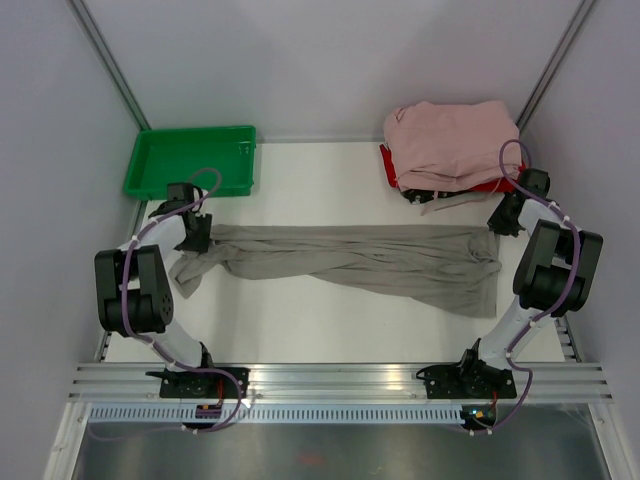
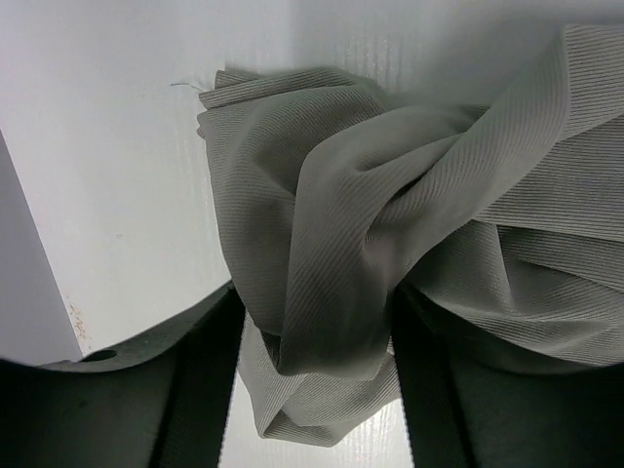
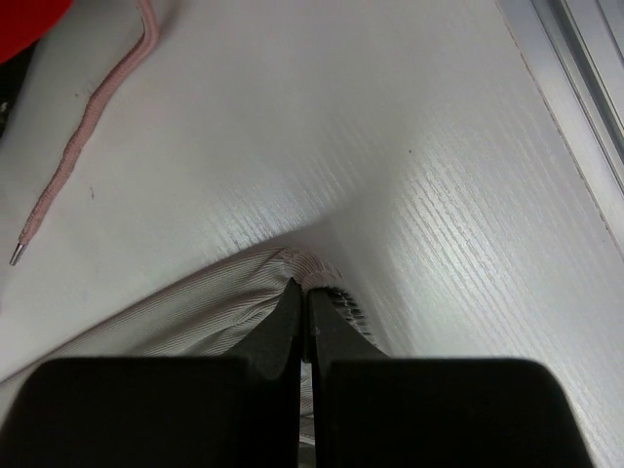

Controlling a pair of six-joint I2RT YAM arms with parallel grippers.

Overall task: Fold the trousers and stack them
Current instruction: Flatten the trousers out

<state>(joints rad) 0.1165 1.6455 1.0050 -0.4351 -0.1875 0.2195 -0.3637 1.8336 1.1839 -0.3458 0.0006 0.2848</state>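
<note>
grey-beige trousers (image 1: 350, 262) lie stretched left to right. the left gripper (image 2: 314, 331), jaws apart, straddles their bunched left end. the right gripper (image 3: 306, 292), jaws pressed together, pinches their right edge.

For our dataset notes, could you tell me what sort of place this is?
Probably a robotics lab cell: a white table boxed in by plain panels, two arms bolted to a rail, and trousers laid out.

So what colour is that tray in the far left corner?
The tray is bright green, clearest in the overhead view.
</note>
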